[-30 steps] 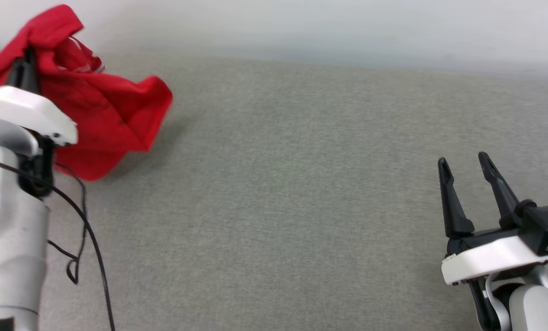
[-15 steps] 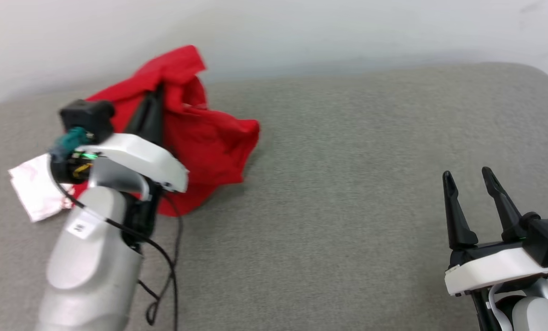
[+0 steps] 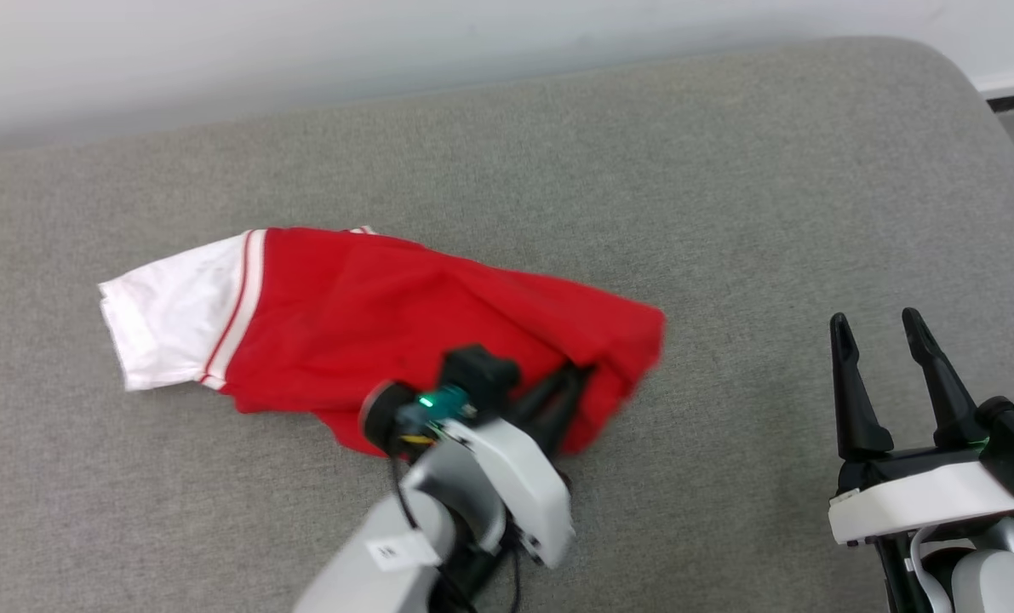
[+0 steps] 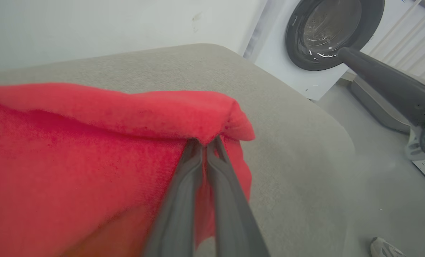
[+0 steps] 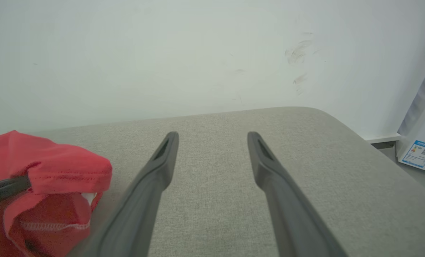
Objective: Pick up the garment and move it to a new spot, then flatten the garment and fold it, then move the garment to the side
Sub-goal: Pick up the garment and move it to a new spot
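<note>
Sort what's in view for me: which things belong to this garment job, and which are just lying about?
Job: garment, pinched by the shut left hand; open right hand, apart from it; grey cushion it lies on.
Lying about: washing machine; pale object on the floor, too blurred to name.

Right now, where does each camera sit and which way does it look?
Head view: from the head, down at the cushion and garment; left gripper and right gripper show.
Left wrist view: left wrist, along shut fingers pinching the garment, toward a washing machine.
Right wrist view: right wrist, along open fingers toward the wall.
All share the garment.
</note>
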`<state>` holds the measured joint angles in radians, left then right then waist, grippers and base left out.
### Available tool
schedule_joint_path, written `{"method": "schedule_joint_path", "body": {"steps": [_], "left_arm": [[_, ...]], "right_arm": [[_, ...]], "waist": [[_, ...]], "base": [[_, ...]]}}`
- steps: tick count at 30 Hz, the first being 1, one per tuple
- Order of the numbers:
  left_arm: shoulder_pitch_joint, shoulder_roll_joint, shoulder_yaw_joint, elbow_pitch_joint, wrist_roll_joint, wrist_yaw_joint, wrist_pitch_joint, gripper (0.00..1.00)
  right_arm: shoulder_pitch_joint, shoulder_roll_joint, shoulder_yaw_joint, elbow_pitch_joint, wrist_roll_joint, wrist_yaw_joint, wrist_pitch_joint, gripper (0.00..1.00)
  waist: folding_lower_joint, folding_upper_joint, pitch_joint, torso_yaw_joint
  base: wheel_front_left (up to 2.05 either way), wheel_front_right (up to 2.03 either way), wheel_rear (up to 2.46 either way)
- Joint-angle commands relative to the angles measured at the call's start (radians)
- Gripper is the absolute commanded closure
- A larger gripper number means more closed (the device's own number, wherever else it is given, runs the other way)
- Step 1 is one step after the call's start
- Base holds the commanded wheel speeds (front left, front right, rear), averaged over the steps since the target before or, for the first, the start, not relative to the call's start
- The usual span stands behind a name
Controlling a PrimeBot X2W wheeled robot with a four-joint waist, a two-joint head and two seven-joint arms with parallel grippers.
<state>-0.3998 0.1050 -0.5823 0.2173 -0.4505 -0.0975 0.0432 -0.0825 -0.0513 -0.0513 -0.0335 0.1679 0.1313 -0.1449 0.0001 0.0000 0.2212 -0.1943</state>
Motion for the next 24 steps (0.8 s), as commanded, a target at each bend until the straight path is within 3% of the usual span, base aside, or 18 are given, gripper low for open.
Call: {"method": "schedule_joint_path", "body": {"steps": [1, 12, 13, 14, 15, 19, 24], "left_arm": [[0.014, -0.003, -0.019, -0.007, 0.005, -0.007, 0.005, 1.00], [0.042, -0.023, -0.285, 0.036, -0.028, -0.034, 0.026, 1.00], [0.046, -0.023, -0.301, 0.041, -0.042, -0.033, 0.029, 0.95], [0.041, -0.017, -0.315, 0.043, -0.048, -0.033, 0.025, 0.55], [0.037, -0.015, -0.324, 0.039, -0.060, -0.033, 0.011, 0.00], [0.025, -0.008, -0.319, 0.019, -0.059, -0.031, -0.066, 0.00], [0.044, 0.001, -0.285, -0.016, -0.035, 0.009, -0.169, 0.00]], "right_arm": [[-0.014, 0.002, 0.001, -0.001, 0.005, -0.001, -0.006, 0.00], [-0.036, 0.002, 0.006, 0.019, -0.009, -0.001, -0.009, 0.00], [-0.033, 0.002, 0.006, 0.021, -0.008, -0.001, -0.006, 0.00], [-0.028, 0.002, 0.006, 0.023, -0.011, -0.001, -0.005, 0.00], [-0.022, 0.002, 0.005, 0.024, -0.014, -0.001, -0.002, 0.00], [0.006, 0.002, -0.004, 0.026, -0.027, -0.001, 0.012, 0.00], [0.047, 0.002, -0.013, 0.012, -0.036, -0.001, 0.038, 0.00]], "waist": [[-0.0001, 0.0000, 0.019, 0.003], [-0.0001, 0.0000, 0.022, 0.045], [-0.0001, 0.0000, 0.013, 0.049], [-0.0001, 0.0000, 0.001, 0.053], [-0.0001, 0.0000, -0.013, 0.059], [-0.0001, 0.0000, -0.072, 0.084], [-0.0001, 0.0000, -0.141, 0.119]], "base": [[0.00, 0.00, 0.00], [0.00, 0.00, 0.00], [0.00, 0.00, 0.00], [0.00, 0.00, 0.00], [0.00, 0.00, 0.00], [0.00, 0.00, 0.00], [0.00, 0.00, 0.00]]}}
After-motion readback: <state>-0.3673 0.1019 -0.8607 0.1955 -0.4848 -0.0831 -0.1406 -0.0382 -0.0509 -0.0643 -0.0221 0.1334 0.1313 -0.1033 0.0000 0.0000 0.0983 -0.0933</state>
